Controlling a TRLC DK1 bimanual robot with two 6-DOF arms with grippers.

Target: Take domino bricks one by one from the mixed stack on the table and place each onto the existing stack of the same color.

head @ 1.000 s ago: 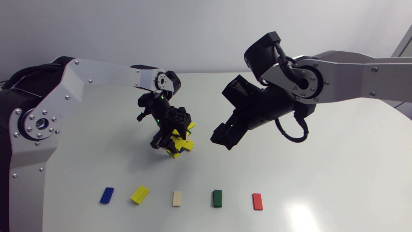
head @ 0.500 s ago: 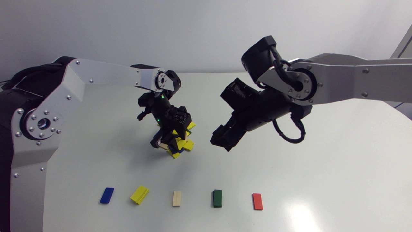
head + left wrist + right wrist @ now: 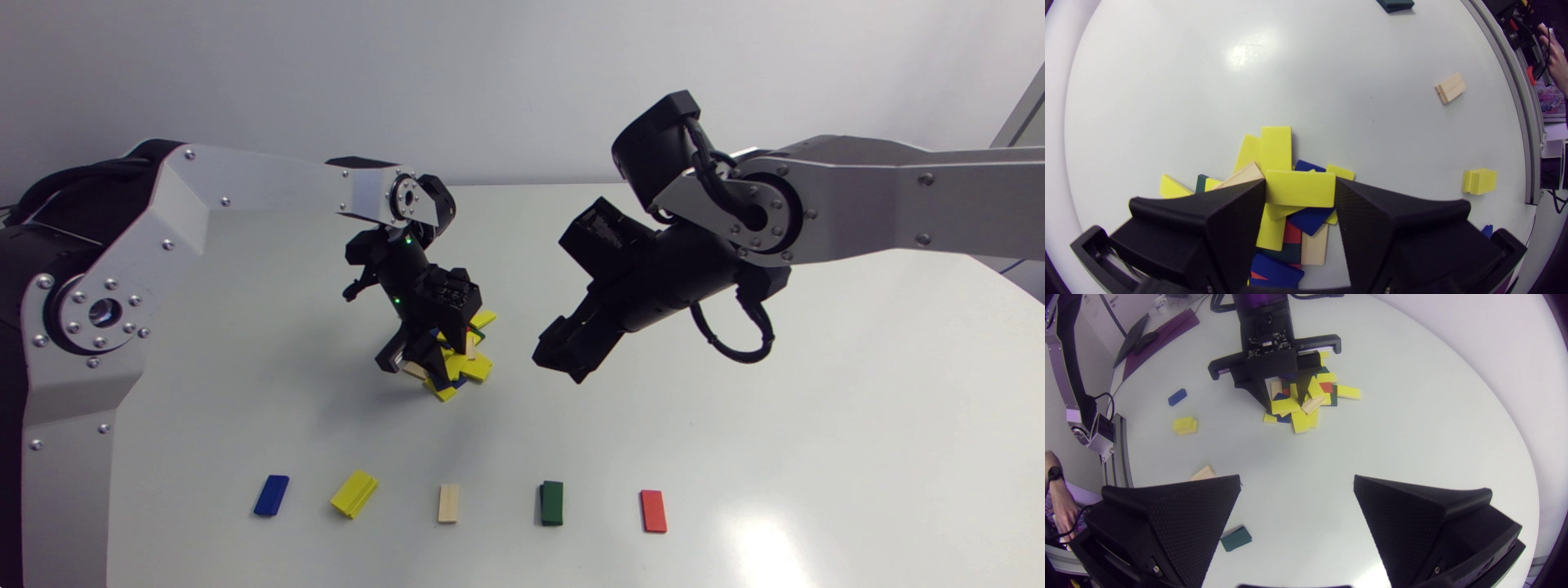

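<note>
While the left claw (image 3: pixel 1300 183) pinches a yellow brick (image 3: pixel 1300 194) by its two short ends, one finger pressed against each, the brick lies level between the fingertips, directly over the mixed pile (image 3: pixel 1290 245). Whether it touches the bricks beneath cannot be told. Under and just ahead of this claw the pile spreads out in yellow, blue, red, dark green and pale wood, the pieces lying crossed over one another on the white table (image 3: pixel 816 408). Off to one side of the left claw, well apart from it, sits the yellow stack (image 3: pixel 1480 181), two bricks high. Farther ahead on that same side lies a wooden brick (image 3: pixel 1449 87), and the green stack (image 3: pixel 1394 4) is farther ahead again. From above, these lie in one row with a blue brick (image 3: pixel 271 495) at one end and a red brick (image 3: pixel 653 510) at the other, the whole row well away from both claws. The right claw (image 3: pixel 1297 478) hangs above the table beside the pile, apart from it, its fingers spread wide with nothing between them. The pile and the left claw are well ahead of it, while the green stack shows just beside one of its fingers.
</note>
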